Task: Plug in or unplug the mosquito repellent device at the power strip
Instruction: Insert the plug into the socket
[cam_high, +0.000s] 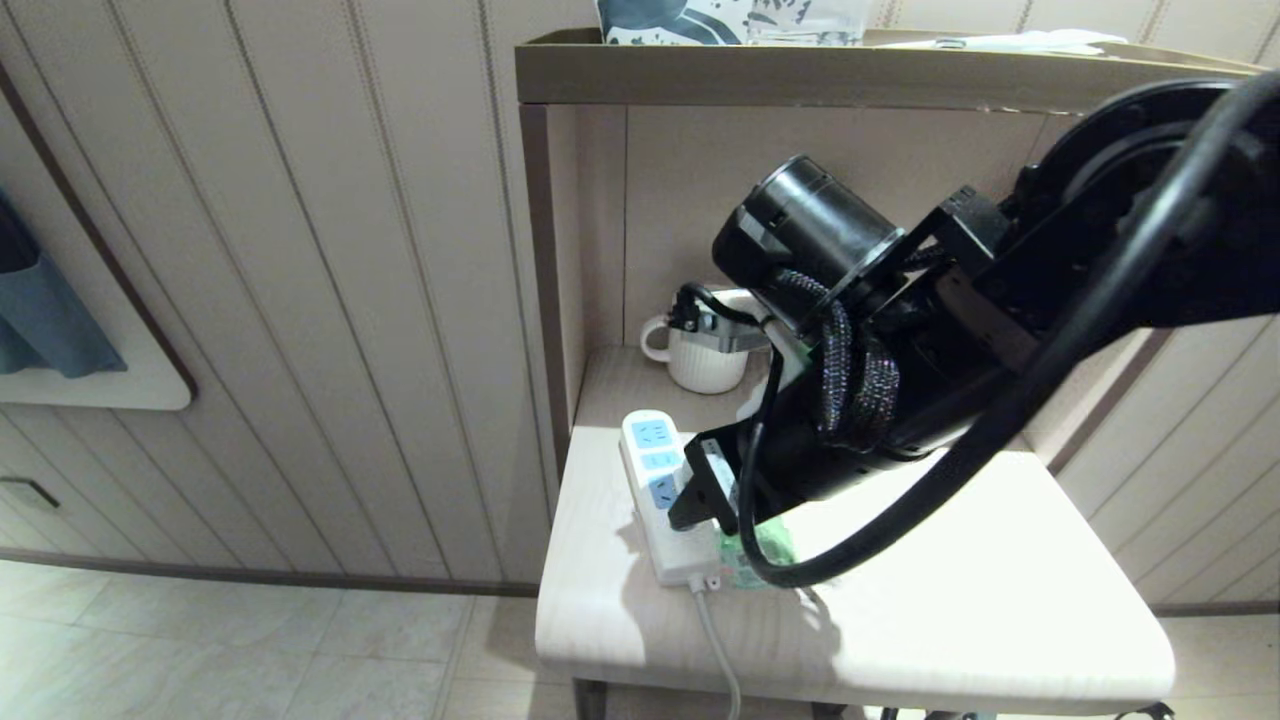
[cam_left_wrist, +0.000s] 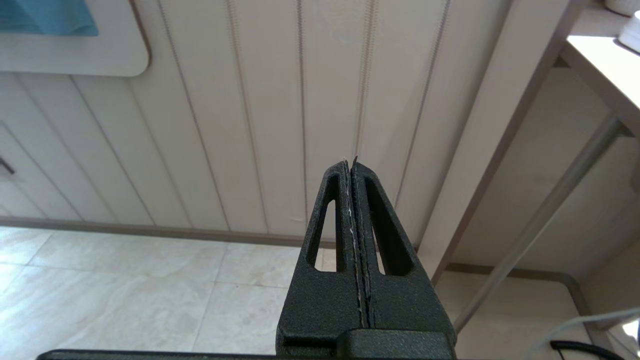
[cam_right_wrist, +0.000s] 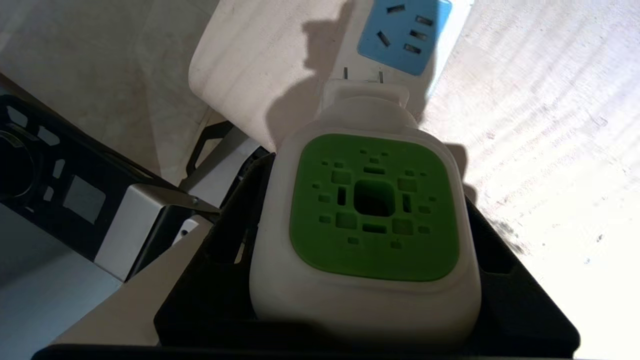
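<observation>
My right gripper (cam_right_wrist: 360, 215) is shut on the mosquito repellent device (cam_right_wrist: 372, 205), its black fingers pressed on both sides of the white head with the green vented top. Two metal prongs (cam_right_wrist: 345, 74) stick out bare toward the power strip (cam_right_wrist: 405, 30), just short of a light-blue socket face; I cannot tell whether they touch it. In the head view the right gripper (cam_high: 712, 495) hangs over the near end of the power strip (cam_high: 652, 470), with the device's green bottle (cam_high: 768, 548) showing below it. My left gripper (cam_left_wrist: 352, 167) is shut and empty, parked beside the table.
The strip lies along the left edge of a small pale table (cam_high: 950, 600), its white cord (cam_high: 720, 650) dropping over the front. A ribbed white mug (cam_high: 700, 365) stands at the back in the alcove under a shelf (cam_high: 800, 85). The panelled wall is on the left.
</observation>
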